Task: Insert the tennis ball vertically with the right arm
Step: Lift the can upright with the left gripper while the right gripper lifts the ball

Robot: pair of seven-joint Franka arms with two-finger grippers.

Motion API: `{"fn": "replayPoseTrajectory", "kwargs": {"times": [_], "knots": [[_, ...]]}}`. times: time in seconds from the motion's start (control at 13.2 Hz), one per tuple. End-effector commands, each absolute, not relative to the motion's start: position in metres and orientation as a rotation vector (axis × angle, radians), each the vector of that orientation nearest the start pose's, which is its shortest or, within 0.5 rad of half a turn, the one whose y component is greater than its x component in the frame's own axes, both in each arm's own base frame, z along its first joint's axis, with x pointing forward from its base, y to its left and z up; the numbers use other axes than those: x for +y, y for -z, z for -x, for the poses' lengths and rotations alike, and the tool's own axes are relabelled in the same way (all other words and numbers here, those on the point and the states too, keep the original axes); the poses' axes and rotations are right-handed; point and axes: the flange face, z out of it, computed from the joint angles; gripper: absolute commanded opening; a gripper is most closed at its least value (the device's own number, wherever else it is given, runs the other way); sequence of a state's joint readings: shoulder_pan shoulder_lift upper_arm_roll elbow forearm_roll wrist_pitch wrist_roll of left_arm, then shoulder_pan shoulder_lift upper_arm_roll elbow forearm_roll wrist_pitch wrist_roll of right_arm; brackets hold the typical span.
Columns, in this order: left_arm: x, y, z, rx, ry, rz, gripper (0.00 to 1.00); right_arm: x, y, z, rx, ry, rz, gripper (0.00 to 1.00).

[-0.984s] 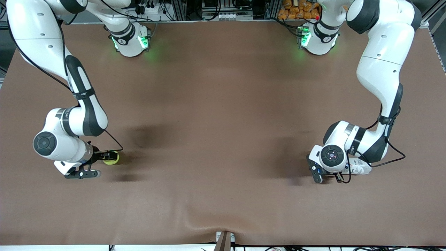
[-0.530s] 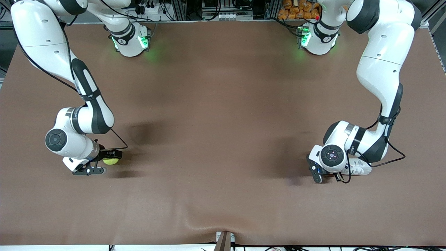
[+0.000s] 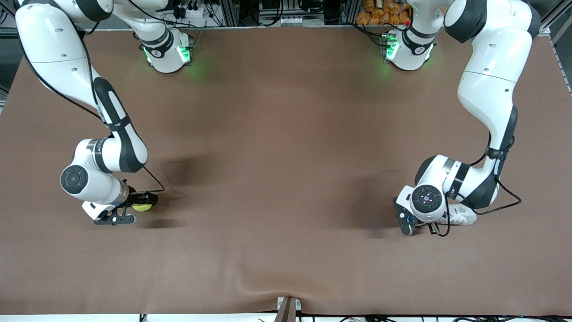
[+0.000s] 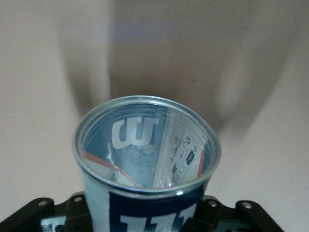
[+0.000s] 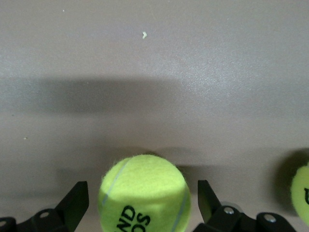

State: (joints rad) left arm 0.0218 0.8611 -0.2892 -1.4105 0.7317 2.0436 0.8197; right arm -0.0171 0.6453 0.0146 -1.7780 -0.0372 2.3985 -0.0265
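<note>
We saw the right tool (image 3: 134, 213) down low at the right arm's end of the brown desk (image 3: 286, 134), toward the edge nearest the front camera. Its fingers (image 5: 75, 203) stood wide apart with the yellow-green tennis ball (image 5: 144, 194) between them, and a gap showed on each side of the ball, so nothing was gripped. The ball rested on the desk. A second ball (image 5: 300, 191) showed partly at the edge of the right wrist view, beside the first.

At the left arm's end of the desk, the left tool (image 3: 422, 228) was clamped around a clear ball can (image 4: 145, 159) with a blue label, its open mouth facing the wrist camera.
</note>
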Motion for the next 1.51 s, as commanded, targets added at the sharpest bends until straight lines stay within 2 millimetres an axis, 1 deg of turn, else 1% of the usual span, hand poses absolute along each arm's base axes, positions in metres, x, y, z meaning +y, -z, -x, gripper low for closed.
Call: {"fn": "replayPoseTrajectory", "kwargs": {"times": [0.0, 0.08, 0.15, 0.23, 0.3, 0.38, 0.45, 0.61, 0.68, 0.76, 0.83, 0.91, 0.98, 1.06, 1.13, 1.21, 1.29, 1.36, 1.44], "knots": [[-0.132, -0.243, -0.705, 1.85, -0.33, 2.094, 0.57, -0.005, -0.189, -0.653, -0.099, -0.034, 3.159, 1.0], [-0.144, -0.259, -0.702, 1.869, -0.304, 2.123, 0.57, -0.005, -0.19, -0.653, -0.099, -0.032, 3.159, 0.94], [-0.159, -0.277, -0.699, 1.887, -0.267, 2.137, 0.57, -0.005, -0.19, -0.653, -0.099, -0.032, 3.159, 0.7], [-0.171, -0.296, -0.697, 1.9, -0.216, 2.164, 0.57, -0.005, -0.19, -0.653, -0.099, -0.032, 3.159, 0.4], [-0.177, -0.311, -0.695, 1.901, -0.171, 2.234, 0.57, -0.005, -0.19, -0.654, -0.097, -0.032, 3.159, 0.21], [-0.181, -0.32, -0.693, 1.901, -0.133, 2.321, 0.57, -0.005, -0.191, -0.654, -0.097, -0.029, 3.159, 0.04], [-0.184, -0.332, -0.693, 1.894, -0.078, 2.416, 0.57, -0.004, -0.194, -0.654, -0.099, -0.027, 3.159, 0.0], [-0.197, -0.343, -0.694, 1.884, 0.051, 2.581, 0.56, -0.003, -0.202, -0.656, -0.094, -0.019, 3.16, 0.0], [-0.21, -0.35, -0.696, 1.868, 0.158, 2.643, 0.56, -0.004, -0.21, -0.658, -0.091, -0.01, 3.161, 0.0], [-0.23, -0.356, -0.694, 1.878, 0.254, 2.688, 0.56, -0.006, -0.222, -0.66, -0.088, 0.017, 3.163, 0.0], [-0.245, -0.361, -0.693, 1.84, 0.335, 2.74, 0.56, -0.007, -0.238, -0.661, -0.085, 0.019, 3.165, 0.0], [-0.264, -0.367, -0.692, 1.822, 0.428, 2.757, 0.56, -0.008, -0.257, -0.664, -0.081, 0.012, 3.168, 0.0], [-0.281, -0.374, -0.688, 1.812, 0.498, 2.787, 0.57, -0.011, -0.281, -0.668, -0.073, -0.005, 3.17, 0.0], [-0.299, -0.38, -0.683, 1.793, 0.563, 2.834, 0.57, -0.013, -0.309, -0.672, -0.06, -0.037, 3.171, 0.0], [-0.318, -0.387, -0.679, 1.796, 0.659, 2.836, 0.58, -0.014, -0.337, -0.675, -0.051, -0.076, 3.171, 0.0], [-0.335, -0.39, -0.677, 1.781, 0.764, 2.843, 0.58, -0.016, -0.364, -0.678, -0.04, -0.108, 3.171, 0.0], [-0.353, -0.393, -0.672, 1.75, 0.857, 2.874, 0.6, -0.018, -0.387, -0.679, -0.031, -0.151, 3.167, 0.0], [-0.377, -0.395, -0.662, 1.735, 0.933, 2.888, 0.61, -0.017, -0.409, -0.677, -0.025, -0.185, 3.162, 0.0], [-0.394, -0.391, -0.657, 1.681, 0.99, 2.928, 0.6, -0.015, -0.43, -0.674, -0.016, -0.201, 3.152, 0.0]]}}
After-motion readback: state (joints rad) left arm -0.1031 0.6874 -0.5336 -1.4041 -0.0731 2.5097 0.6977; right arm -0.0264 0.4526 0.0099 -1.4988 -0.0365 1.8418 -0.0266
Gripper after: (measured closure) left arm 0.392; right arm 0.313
